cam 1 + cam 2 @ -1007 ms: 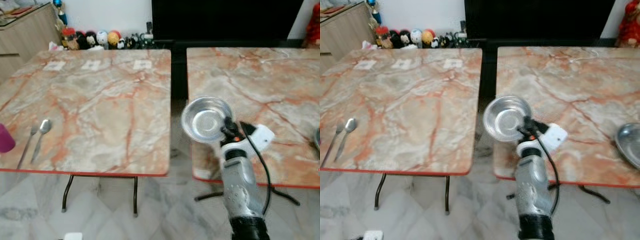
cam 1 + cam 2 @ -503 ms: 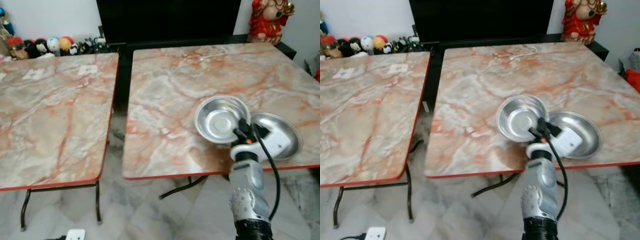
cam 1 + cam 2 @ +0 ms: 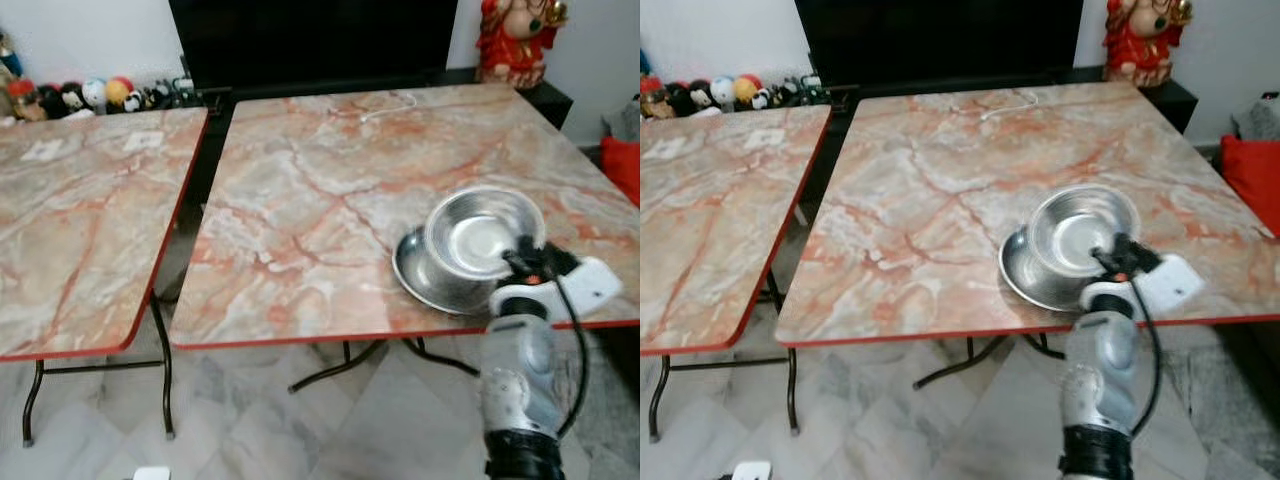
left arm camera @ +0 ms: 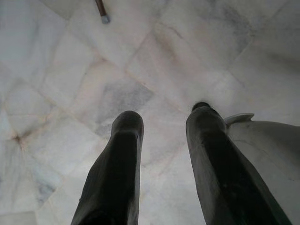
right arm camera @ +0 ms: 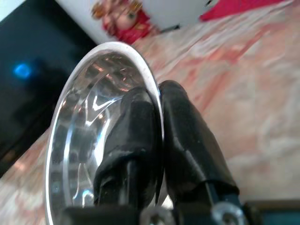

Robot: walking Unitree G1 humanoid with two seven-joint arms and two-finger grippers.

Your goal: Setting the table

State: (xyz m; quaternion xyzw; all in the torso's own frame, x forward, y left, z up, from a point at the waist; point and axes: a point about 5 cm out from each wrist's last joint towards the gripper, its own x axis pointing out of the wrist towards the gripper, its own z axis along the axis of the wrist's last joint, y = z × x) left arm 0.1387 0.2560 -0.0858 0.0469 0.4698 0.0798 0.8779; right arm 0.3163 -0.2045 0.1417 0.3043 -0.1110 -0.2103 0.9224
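Right gripper [image 3: 522, 262] pinching the near rim of a steel bowl [image 3: 482, 232], one finger inside the wall and one outside, clear as day in the right wrist view [image 5: 150, 140]. Bowl held up, tilted toward the camera, hovering over a second steel dish [image 3: 428, 278] that sits on the near right part of the right-hand marble table [image 3: 320, 200], close to the red front edge.

Best way to finish this step, probably: level the bowl first, since it looks tipped and would clatter down rim-first otherwise. Then either lower straight into the dish for a neat nest, or slide toward the open marble to its left if a separate place setting is wanted. Hard to say which from here. Either way, keep well back from the table edge, and only spread the fingers once the base is resting flat, because a rim pinch gives little control over swing.

Left gripper [image 4: 161, 154] hanging idle above the tiled floor [image 4: 93, 70], fingers spread apart, nothing between them.
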